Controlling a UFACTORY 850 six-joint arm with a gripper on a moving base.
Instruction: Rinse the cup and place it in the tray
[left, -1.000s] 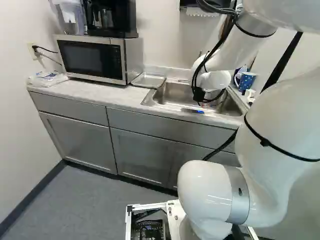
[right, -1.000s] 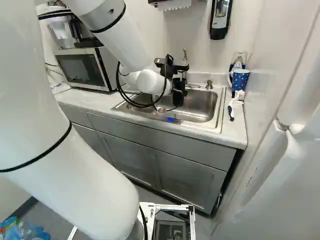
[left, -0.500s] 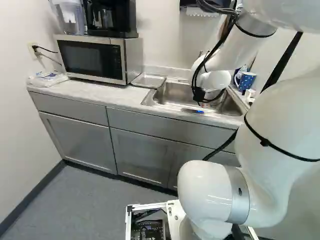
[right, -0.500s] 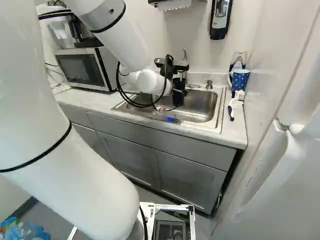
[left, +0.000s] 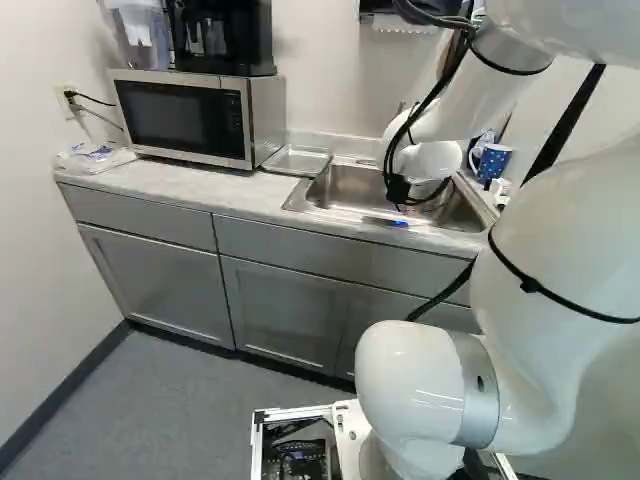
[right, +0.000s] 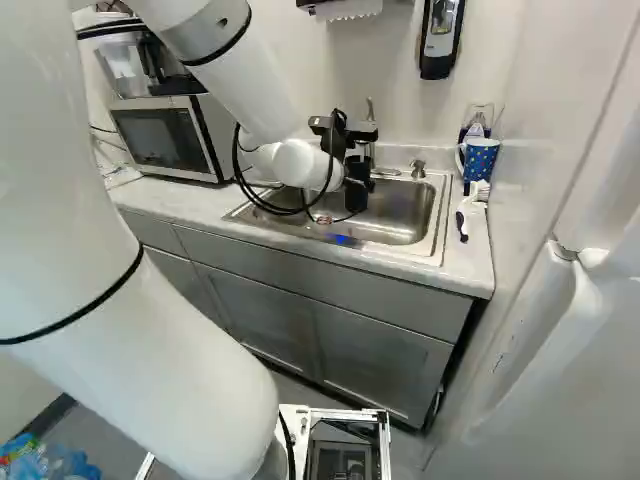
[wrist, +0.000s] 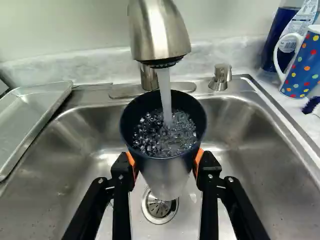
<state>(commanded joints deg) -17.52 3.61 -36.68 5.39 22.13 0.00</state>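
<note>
- While water falls into the cup (wrist: 165, 175), I judge the rinse is in hand; my fingers (wrist: 123, 172) hold the cup from both sides, orange pads at its wall.
- Held mouth-up over the back part of the sink (wrist: 250, 150), the cup sits above the drain (wrist: 159, 209), with the stream (wrist: 163, 90) from the faucet (wrist: 160, 35) landing inside.
- Next, I reckon, I should move it clear of the stream and tip it out over the sink, keeping the grip firm, since a full cup will be heavier and could slip or slosh.
- After that comes the carry left to the metal tray (wrist: 37, 112) on the counter (left: 200, 182), just beyond the sink's left rim; the cup should go down level there.
- Nearest me, the pads are mostly hidden behind the cup, and froth keeps me from judging the water level.
- In the right base view, cup and gripper merge into one dark shape; the left base view partly hides both behind the wrist.
- Farther off, the spout covers part of the faucet's base, and the wrist view cuts off the tray.
</note>
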